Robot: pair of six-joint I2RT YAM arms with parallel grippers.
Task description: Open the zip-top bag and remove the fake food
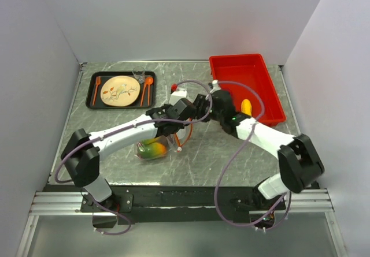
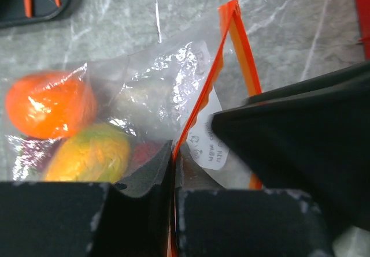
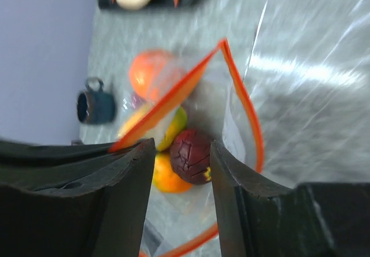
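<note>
Zip-top bag (image 1: 151,149) largely under the left arm (image 1: 122,133), right-wrist view blurred.

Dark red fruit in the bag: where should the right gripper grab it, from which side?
Pinch the dark red fruit across its round middle, coming straight in through the bag mouth. It lies nearest the opening, between the spread orange zipper strips, and the open right gripper likely fits either side.

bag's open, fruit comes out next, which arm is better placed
Right. The right gripper is open, at the mouth of the zip-top bag, short of the dark fruit; the left gripper is shut on its zipper strip.
</note>
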